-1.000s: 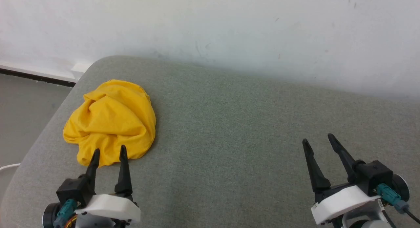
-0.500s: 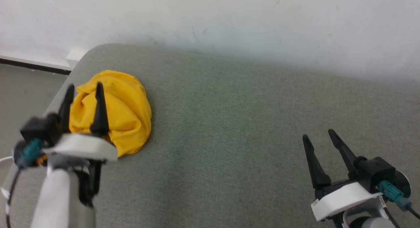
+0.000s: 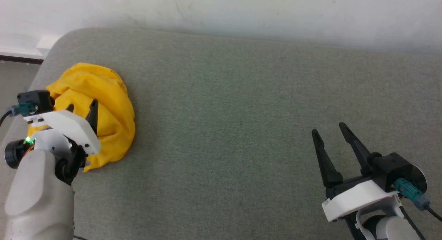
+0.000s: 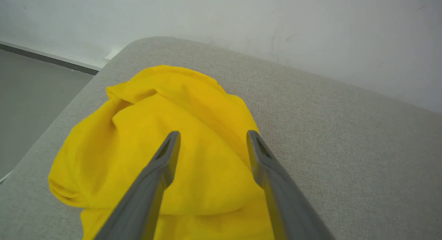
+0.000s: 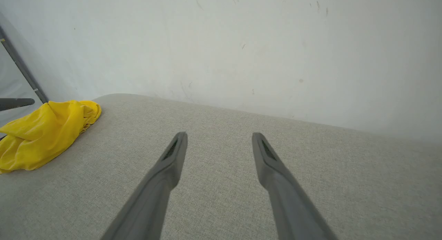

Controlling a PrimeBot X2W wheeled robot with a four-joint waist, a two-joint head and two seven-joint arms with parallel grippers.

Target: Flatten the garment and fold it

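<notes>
even soft light, faint shadows, wrist views slightly distorted

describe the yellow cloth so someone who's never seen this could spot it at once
A wide grey-green cushion stands against a white wall. Near its rounded far-left corner, where the open left gripper points, lies the garment. It is a crumpled bright yellow heap, the one vivid thing on the plain cushion.

Two grey fingers of the left gripper point(image 4: 213, 134) rise from 6 o'clock, spread apart, over a crumpled yellow shirt point(image 4: 193, 95). The shirt lies bunched on a grey fabric cushion point(image 4: 345, 146), near its rounded corner. White wall point(image 4: 241, 15) at 12 o'clock, grey floor point(image 4: 27, 95) at 9 o'clock.
</notes>
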